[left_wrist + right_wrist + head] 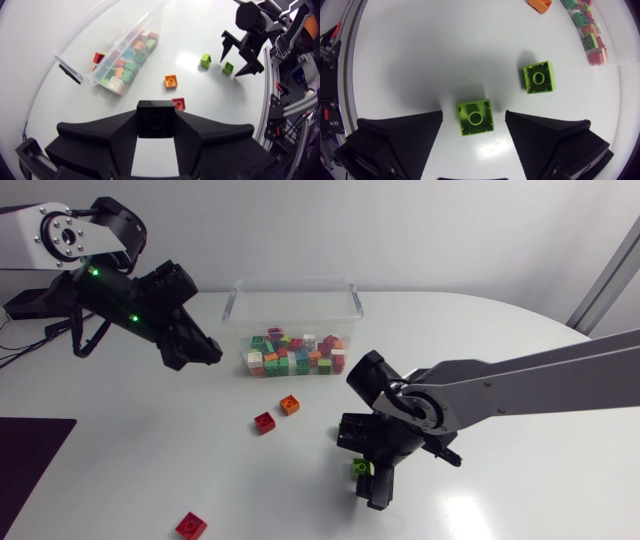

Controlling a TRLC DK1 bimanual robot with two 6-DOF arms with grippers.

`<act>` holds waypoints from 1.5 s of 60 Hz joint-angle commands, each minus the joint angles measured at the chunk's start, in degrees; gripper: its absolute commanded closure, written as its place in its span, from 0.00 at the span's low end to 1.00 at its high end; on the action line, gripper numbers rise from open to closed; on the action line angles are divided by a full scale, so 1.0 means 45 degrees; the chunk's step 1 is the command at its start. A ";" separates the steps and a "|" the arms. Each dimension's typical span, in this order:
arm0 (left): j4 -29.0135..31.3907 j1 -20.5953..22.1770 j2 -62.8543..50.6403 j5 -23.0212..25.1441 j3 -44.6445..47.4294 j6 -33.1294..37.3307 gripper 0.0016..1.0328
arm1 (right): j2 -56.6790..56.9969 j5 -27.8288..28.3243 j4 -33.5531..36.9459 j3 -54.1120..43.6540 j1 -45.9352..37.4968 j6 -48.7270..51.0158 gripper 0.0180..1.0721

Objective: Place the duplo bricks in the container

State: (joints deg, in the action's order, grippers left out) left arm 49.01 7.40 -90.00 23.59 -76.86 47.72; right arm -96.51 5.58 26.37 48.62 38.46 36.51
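You are at the grasp step on a lime-green brick (475, 118). It lies on the table well out from the container (290, 280), farther from it than any other loose brick except one. Your right gripper (474, 112) straddles the brick with its fingers spread wide, one on each side, and a sliver of bare table shows on both sides, so nothing is gripped yet. The brick is a small squarish block lying upside down, with a round tube inside its hollow underside. It sits flat, and its sides are a touch askew to the finger faces. The next move, as I judge it, is to square up slightly and close evenly so the brick doesn't twist, then lift and carry it over the container's open rim. A second green brick (538, 77) of the same shape lies between this one and the container, apart from the fingers, so keep clear of it as you close. Closer to the container are an orange brick (290, 404) and a red brick (264, 421). Another red one (191, 525) lies farthest out. The container is a clear tub already holding a heap of mixed bricks. Your left gripper (156, 120) hangs near the container's end wall, not over it, closed on what looks like a black brick, which would go in next.
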 commanded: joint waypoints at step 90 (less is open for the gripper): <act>-0.6732 0.1051 -0.0587 -0.3075 -0.0400 -0.6387 0.05 | 0.2169 0.1864 0.0800 0.5680 -0.2452 -0.3133 0.72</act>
State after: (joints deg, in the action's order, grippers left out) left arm 17.12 12.40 -97.76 9.98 -82.35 18.00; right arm -83.68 13.72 31.05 71.94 27.88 24.91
